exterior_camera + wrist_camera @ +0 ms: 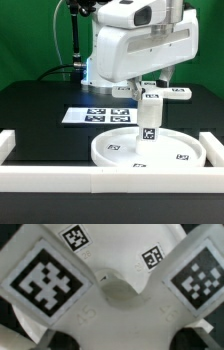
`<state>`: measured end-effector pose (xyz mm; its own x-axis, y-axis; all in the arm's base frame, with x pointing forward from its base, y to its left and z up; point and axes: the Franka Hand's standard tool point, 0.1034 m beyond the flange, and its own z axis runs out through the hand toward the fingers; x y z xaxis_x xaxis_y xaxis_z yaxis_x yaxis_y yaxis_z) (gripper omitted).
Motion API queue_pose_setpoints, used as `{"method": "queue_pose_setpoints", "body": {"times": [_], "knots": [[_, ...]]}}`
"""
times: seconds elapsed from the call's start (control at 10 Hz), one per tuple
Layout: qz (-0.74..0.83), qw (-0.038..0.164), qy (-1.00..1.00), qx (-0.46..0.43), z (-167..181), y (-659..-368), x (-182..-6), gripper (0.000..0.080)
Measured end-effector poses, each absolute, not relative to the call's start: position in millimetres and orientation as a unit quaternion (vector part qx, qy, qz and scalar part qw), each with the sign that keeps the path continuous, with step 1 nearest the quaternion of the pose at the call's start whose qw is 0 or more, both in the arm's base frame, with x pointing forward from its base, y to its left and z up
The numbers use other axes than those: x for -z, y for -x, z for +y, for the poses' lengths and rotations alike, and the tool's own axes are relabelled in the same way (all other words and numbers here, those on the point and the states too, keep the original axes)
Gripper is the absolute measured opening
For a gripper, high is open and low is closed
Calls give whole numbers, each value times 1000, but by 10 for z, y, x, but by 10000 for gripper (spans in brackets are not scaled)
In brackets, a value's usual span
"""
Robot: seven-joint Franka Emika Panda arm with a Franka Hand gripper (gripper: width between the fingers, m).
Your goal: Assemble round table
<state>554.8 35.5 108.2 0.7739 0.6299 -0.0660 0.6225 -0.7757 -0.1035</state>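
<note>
Front of table: the round disc (pixel 110 152) is lying flat on the black table (pixel 35 115), raised rim facing up, its near edge sitting just beside the front stretch of the white border rail (pixel 100 180).
Leg: the short leg (pixel 148 120) is standing upright at about the middle of the disc, keeping well apart from the rim on every side; one tag is facing the exterior camera.
Cross-shaped base: the cross-shaped base (pixel 178 96) is sitting level on top of the leg, its arms reaching out past the leg toward both sides of the exterior view. In the wrist view it (pixel 100 317) is filling nearly the whole picture, with tags on the arms and a round hub at the middle showing.
Gripper: the gripper (pixel 150 86) is hanging straight down over the leg, its jaws pinching the cross-shaped base near its middle; one fingertip is showing in front of the part, the other is behind it.
Edges: the border rail is running along the front and turning back at both sides; the disc's rim on the exterior view's right is lying near the side rail, though not touching it.
Open room: bare table is stretching away on the exterior view's left of the disc; the marker board (pixel 100 115) is lying behind the disc, apart from it.
</note>
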Motion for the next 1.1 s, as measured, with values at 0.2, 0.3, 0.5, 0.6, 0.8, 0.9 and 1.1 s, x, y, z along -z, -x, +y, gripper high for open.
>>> {"method": "queue_pose_setpoints", "body": {"times": [0.2,0.3,0.5,0.6,0.8,0.9,1.1], "knots": [[-337,38,940,-47,346,-5556,-1085,442],[-337,38,940,-47,346,-5556,-1085,442],[-337,38,940,-47,346,-5556,-1085,442],[-337,38,940,-47,346,-5556,-1085,442],[-337,38,940,-47,346,-5556,-1085,442],[-333,37,941,-47,346,-5556,-1085,442],[-316,37,947,-48,346,-5556,-1084,442]]}}
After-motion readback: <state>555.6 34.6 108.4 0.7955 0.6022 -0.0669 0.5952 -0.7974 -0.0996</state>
